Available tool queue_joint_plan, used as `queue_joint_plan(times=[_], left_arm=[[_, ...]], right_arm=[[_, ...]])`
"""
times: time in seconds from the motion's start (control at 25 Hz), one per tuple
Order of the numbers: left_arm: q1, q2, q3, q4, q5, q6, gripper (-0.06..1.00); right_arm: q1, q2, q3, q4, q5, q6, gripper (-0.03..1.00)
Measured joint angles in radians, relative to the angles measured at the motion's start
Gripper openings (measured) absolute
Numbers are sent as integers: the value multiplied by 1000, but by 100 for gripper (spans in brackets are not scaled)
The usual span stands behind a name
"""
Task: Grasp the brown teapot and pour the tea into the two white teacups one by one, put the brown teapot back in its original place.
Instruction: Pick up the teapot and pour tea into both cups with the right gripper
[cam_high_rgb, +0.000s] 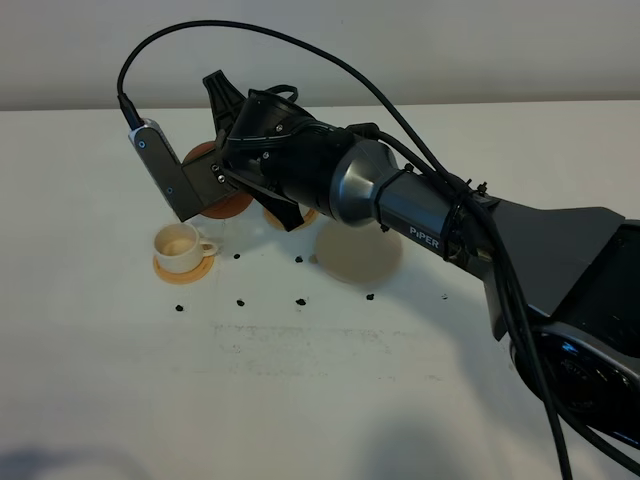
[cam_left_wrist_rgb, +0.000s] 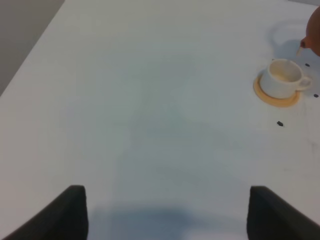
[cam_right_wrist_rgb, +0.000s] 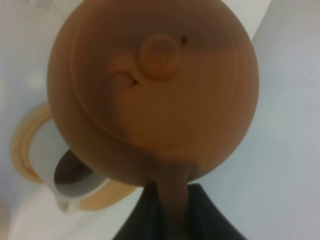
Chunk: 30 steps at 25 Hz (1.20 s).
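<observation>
Teapot (cam_right_wrist_rgb: 155, 95) is hanging in the air off its mat, so you are somewhere in the pouring part of the job. Starting at the left, your left gripper (cam_left_wrist_rgb: 166, 190) is idling low over the table (cam_left_wrist_rgb: 125, 100), its fingers spread wide and carrying nothing. Next, the left cup (cam_high_rgb: 180, 243) is sitting upright on its coaster (cam_high_rgb: 188, 271) with its handle pointing toward the arm. Its inside is looking pale tan, so I am judging that tea is already in it. A thin tan stream is showing at the spout (cam_left_wrist_rgb: 301, 46), which is pointing down near that cup's rim. Just right of the cup and higher, your right gripper (cam_right_wrist_rgb: 172, 212) is clamping the teapot's handle between closed fingers, and the wrist is hiding most of the pot in the high view. A shaded cup (cam_right_wrist_rgb: 75, 182) is peeking out from under the pot in the right wrist view; I cannot tell which of the two it is. Further right, under the arm, only an orange-tan edge is showing, probably the second coaster (cam_high_rgb: 300, 216), so you cannot tell whether the second cup is filled. Right of that, the pale mat (cam_high_rgb: 358, 260) is lying flat, its visible part carrying nothing. Left to do, as I am reading it: filling whichever cup is short, then setting the pot back on the mat.
</observation>
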Motion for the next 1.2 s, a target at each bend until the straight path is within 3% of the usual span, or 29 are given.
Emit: queue_joint_plan(times=[1.2], left_arm=[[0, 0, 0, 0, 0, 0, 67]], right_arm=[[4, -8, 0, -61, 2, 0, 9]])
